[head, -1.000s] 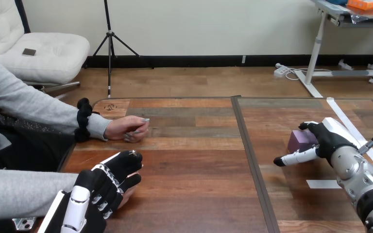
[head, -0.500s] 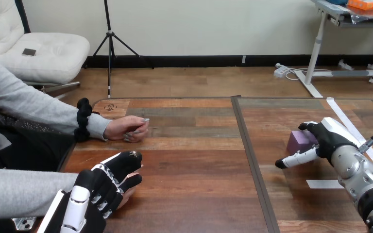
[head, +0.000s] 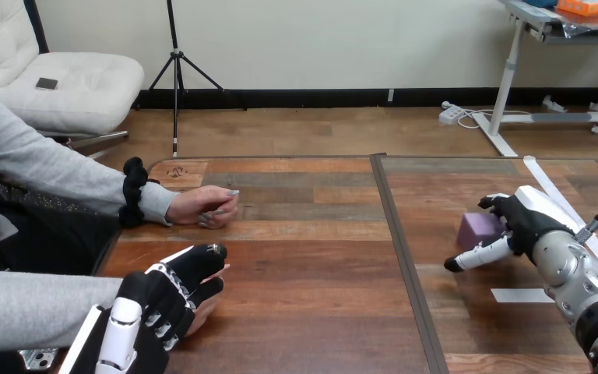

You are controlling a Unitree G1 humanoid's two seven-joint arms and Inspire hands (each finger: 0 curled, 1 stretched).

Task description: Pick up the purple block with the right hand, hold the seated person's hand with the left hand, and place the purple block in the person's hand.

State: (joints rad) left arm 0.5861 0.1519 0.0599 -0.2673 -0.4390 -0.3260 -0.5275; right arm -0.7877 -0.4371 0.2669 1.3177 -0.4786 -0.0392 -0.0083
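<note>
At the far left, at about 10 o'clock on the brown wooden table [head: 319, 257], the person's upper hand [head: 201, 208] is seen at the end of a grey sleeve. It is rested on the wood with its fingers loosely tucked in, and nothing can be made out inside it. Lower down, at about 7 o'clock, the person's lower hand [head: 202, 313] is laid on the table at the end of a second grey sleeve. The robot's black and white left hand [head: 167, 294] is held in the air, hiding most of it from view. Its fingers are mostly open in front of the person's lower hand, so just the tips of the person's fingers peek out at 3 o'clock of the robot's palm. A thin dark seam [head: 405, 265] is run down the middle of the table from 12 o'clock to 6 o'clock. Past it, at about 3 o'clock on the table, the small, boxy purple block [head: 476, 228] is sat flat on the wood. The robot's right hand [head: 525, 220] is set against the block from its 3 o'clock side. The black fingers are curled round the block's far top corner, and the thumb [head: 479, 255] is held out straight along the block's 6 o'clock side, just beside it. A short strip of white tape [head: 518, 295] is stuck flat on the table near 5 o'clock of the block.
</note>
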